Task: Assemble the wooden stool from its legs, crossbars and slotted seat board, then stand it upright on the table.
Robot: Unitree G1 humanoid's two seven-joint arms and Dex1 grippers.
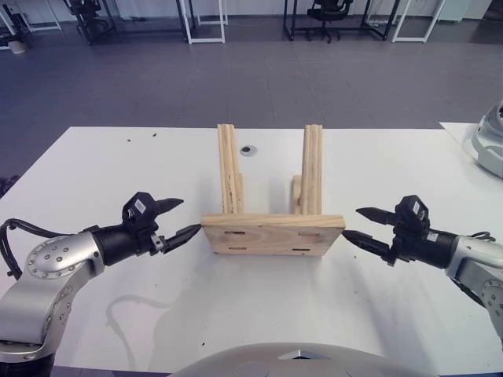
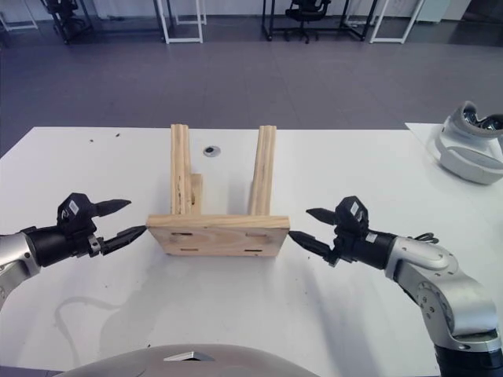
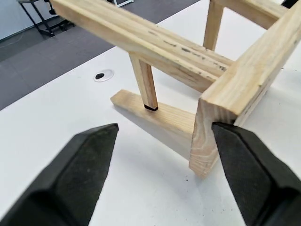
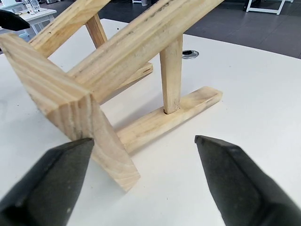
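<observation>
The stool [image 1: 313, 181] is lying on its side in the middle of the surface [image 1: 102, 173], with its parts already joined. The seat board [image 1: 273, 232] is standing on one long edge with its slotted face toward the robot. The legs [image 1: 229, 169] are pointing away from the robot, level with the surface, and a crossbar [image 3: 145, 87] is tying an upper leg to a lower one.

The board's long axis is running from left to right, straight between the two hands. The left hand [image 1: 191, 215] is being held wide open at the board's left end, with nothing gripped. The right hand [image 1: 350, 222] is being held just as open and empty at the right end. Each lower fingertip is lying just beside its end; whether it is touching cannot be told. Neither hand is nearer.

Standing the stool up is judged to call for both ends being clasped and the board being tipped about that axis.

A round fitting [image 1: 249, 149] is set into the surface behind the stool. A white device [image 2: 471, 145] is resting on a neighbouring surface. Beyond, a grey floor [image 1: 259, 75], an office chair [image 1: 328, 9] and metal frames [image 1: 203, 23] are showing.
</observation>
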